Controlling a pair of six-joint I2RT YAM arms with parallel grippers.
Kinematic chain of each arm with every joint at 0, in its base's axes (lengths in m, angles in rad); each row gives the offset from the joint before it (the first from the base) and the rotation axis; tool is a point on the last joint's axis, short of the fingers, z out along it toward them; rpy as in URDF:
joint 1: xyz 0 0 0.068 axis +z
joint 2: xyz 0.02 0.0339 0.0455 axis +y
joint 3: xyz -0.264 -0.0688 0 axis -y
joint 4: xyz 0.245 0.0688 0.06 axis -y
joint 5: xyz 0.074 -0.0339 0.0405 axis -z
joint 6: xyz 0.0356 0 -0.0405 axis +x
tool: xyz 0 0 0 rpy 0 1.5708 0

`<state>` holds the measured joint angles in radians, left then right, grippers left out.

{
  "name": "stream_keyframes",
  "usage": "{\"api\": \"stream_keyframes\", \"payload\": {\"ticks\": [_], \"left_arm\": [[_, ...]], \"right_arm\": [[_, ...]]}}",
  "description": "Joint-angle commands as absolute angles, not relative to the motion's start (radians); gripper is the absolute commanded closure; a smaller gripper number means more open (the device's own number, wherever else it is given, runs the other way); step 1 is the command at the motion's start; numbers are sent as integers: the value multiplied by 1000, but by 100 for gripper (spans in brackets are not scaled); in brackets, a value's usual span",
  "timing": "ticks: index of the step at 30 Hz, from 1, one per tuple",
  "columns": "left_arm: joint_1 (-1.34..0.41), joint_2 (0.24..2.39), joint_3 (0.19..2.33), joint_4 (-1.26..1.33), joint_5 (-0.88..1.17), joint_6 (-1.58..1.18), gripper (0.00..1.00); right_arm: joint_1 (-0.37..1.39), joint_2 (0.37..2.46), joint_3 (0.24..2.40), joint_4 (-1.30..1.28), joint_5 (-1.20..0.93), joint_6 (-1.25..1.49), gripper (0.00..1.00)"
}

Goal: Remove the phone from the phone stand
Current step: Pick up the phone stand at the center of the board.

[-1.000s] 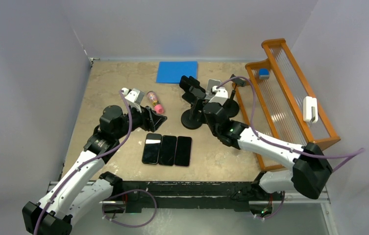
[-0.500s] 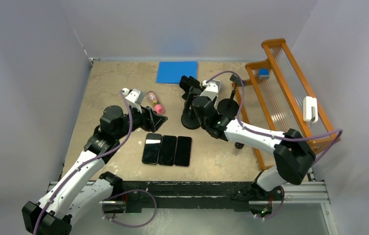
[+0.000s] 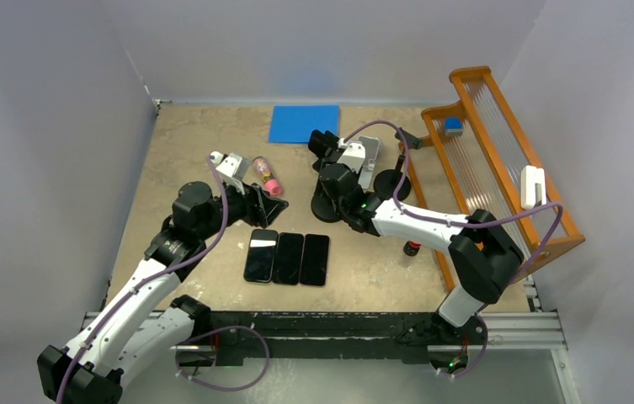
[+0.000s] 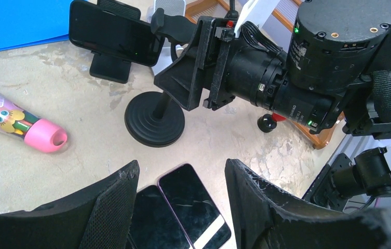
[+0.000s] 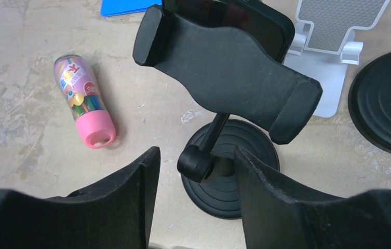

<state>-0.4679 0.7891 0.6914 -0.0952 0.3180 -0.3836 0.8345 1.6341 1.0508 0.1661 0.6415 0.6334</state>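
Black phone (image 4: 112, 33), dark screen, sits sideways clamped in the black phone stand (image 4: 154, 124) on the counter (image 4: 53, 93). Right tool (image 5: 196, 155) is half spread just behind it. Left tool (image 4: 181, 166) is spread too, both empty.

Table (image 3: 195, 151): a mottled beige top, closed in by pale walls.
Blue sheet (image 3: 304, 123): lay flat at the far edge, near the middle.
Bottle (image 3: 264, 174): a small clear one with a colourful print and a pink cap, lying on its side left of centre.
Three flat phones (image 3: 287, 257): lay side by side in a row toward the near edge, dark screens up.
White stand (image 5: 333, 46): stood empty, with a grey pad on its face.
Black round base (image 5: 388, 101): ribbed, just beside the white stand.
Orange rack (image 3: 470, 74): stood along the right side, with clear ribbed panels.
Blue block (image 3: 453, 126): sat at the rack's far end.
White clip-like piece (image 3: 533, 187): hung on the rack's outer rail.
Small red-and-black object (image 3: 412, 248): stood on the table beside the rack's near part; too small to identify.
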Motion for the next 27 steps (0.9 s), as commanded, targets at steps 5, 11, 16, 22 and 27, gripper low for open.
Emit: {"api": "stream_keyframes", "payload": {"ticks": [5,11,16,22,27], "left_arm": [[-475,782,707,-68,318,-396,40],[-475,782,707,-69,320,-396,40],[-476,782,707,-68,320,-396,40],[-477,781,707,-68,321,-398,40],[-477,780,707,-69,321,-397,40]], "right_arm": [[814,1653,1107,178,696,608,47],[811,1670,1118,178,698,591,53],[811,1664,1121,181,697,575,60],[811,1650,1120,183,696,549,75],[811,1607,1107,174,699,538,95]]}}
